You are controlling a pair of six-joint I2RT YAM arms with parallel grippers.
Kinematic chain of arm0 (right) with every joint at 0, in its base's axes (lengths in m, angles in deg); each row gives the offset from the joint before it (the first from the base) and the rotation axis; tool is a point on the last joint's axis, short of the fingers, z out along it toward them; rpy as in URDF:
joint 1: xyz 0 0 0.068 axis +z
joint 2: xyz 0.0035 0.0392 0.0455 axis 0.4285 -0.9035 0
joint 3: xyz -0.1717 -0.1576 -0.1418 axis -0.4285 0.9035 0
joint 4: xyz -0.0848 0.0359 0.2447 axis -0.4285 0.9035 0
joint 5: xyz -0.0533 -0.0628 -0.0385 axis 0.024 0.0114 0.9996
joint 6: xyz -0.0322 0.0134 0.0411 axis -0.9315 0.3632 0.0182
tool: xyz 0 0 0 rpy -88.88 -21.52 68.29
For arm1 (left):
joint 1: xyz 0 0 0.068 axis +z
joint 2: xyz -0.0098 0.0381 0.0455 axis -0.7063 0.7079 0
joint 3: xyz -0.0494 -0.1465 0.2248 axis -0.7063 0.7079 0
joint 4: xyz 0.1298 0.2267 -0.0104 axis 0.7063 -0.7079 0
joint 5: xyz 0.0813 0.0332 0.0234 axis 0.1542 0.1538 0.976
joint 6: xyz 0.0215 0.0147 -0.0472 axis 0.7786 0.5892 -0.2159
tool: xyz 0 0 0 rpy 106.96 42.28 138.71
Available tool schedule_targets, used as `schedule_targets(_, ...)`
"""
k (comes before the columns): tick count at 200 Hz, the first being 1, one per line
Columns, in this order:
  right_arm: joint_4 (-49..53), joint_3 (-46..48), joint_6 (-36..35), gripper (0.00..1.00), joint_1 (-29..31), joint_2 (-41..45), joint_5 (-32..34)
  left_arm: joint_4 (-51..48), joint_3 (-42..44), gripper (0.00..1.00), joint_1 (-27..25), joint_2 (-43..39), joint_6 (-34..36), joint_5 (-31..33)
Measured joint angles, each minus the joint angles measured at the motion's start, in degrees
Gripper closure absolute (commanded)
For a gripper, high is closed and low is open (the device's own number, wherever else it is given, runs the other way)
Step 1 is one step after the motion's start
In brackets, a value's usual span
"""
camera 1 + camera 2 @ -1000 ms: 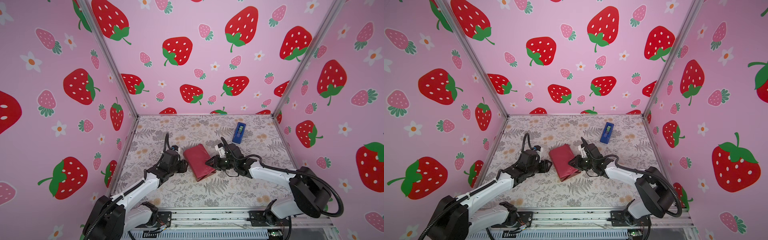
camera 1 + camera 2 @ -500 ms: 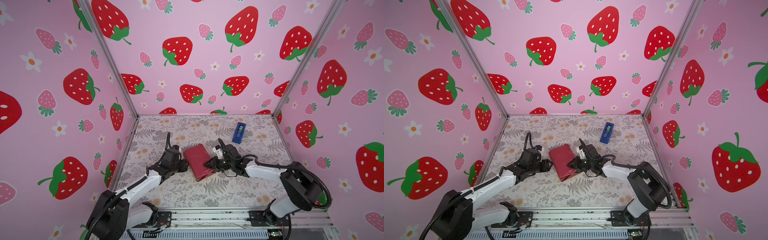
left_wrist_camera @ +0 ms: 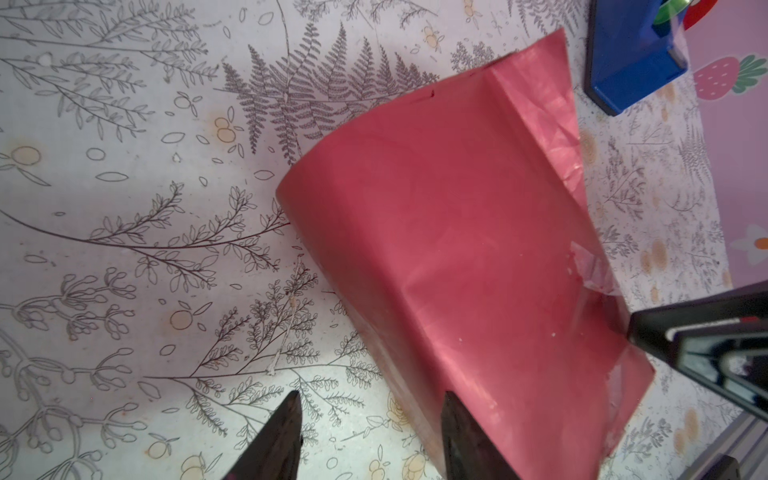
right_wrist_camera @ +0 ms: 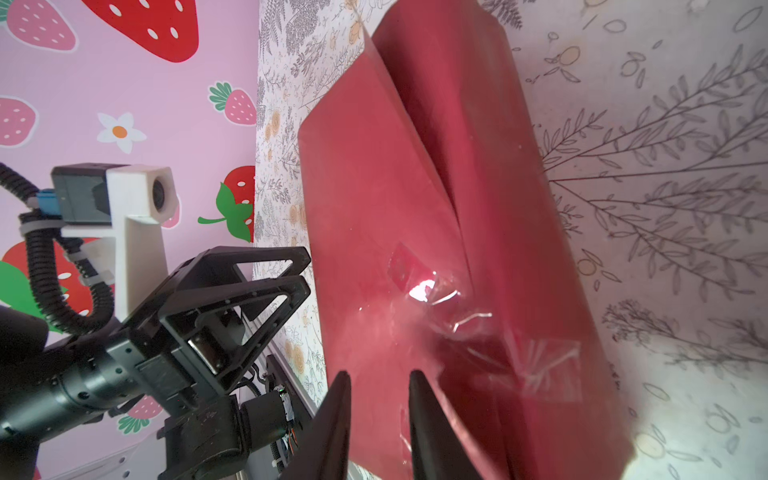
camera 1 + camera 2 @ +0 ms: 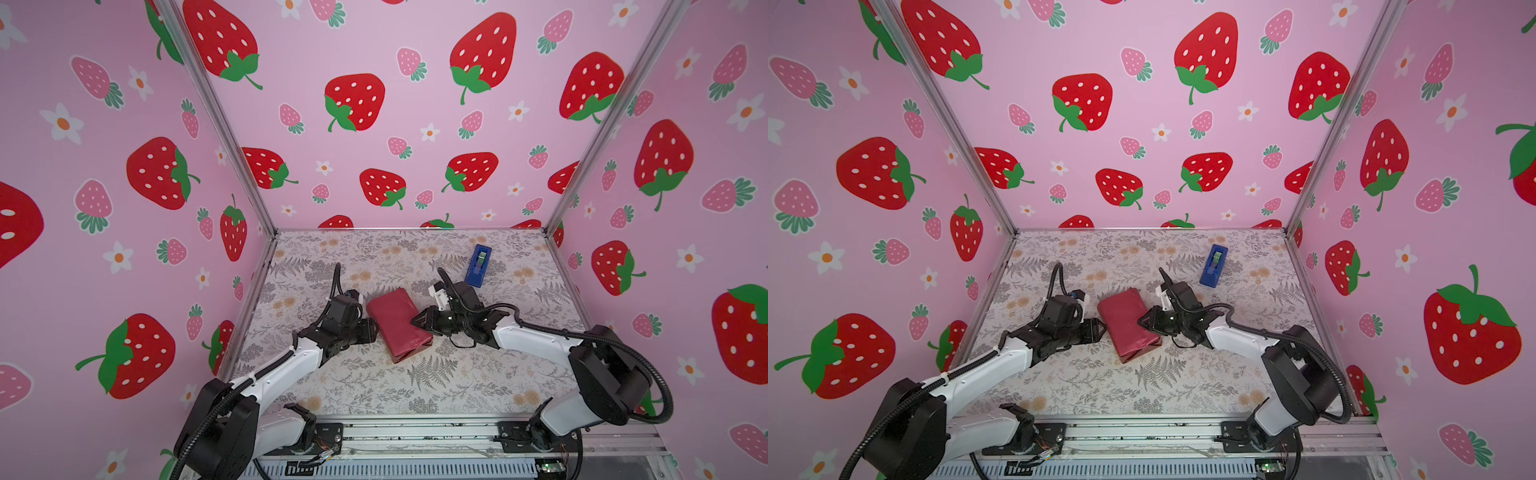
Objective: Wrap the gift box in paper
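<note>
Paper is lying folded into a long parcel mid-worktop. The gift box is not showing and is presumably inside. In both top views the parcel's long axis is running far-to-near, with the near end leaning slightly toward the right arm.

Left pincer is sitting against the left long side, about mid-length. Its jaws are parted with worktop showing between them, one jaw overlapping the paper's edge, and it is grasping nothing.

Right pincer is meeting the opposite long side, beside the seam with its clear tape. Its jaws are standing narrowly apart with paper in the gap; whether it is pinching or only pressing cannot be told.

Both arms are about equally near. The blue tape dispenser is standing apart, beyond the right pincer.
</note>
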Motion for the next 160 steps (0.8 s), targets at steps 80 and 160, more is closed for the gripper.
schedule_targets(80,2.8,0.8,-3.1,0.73,0.4,-0.4,-2.8,-1.1,-1.2,0.38,0.5,-0.9,-1.7,-1.4)
schedule_targets(160,8.1,-3.6,-14.7,0.5,-1.0,1.2,1.7,-0.2,-2.0,0.23,1.1,-0.3,-5.5,-7.9)
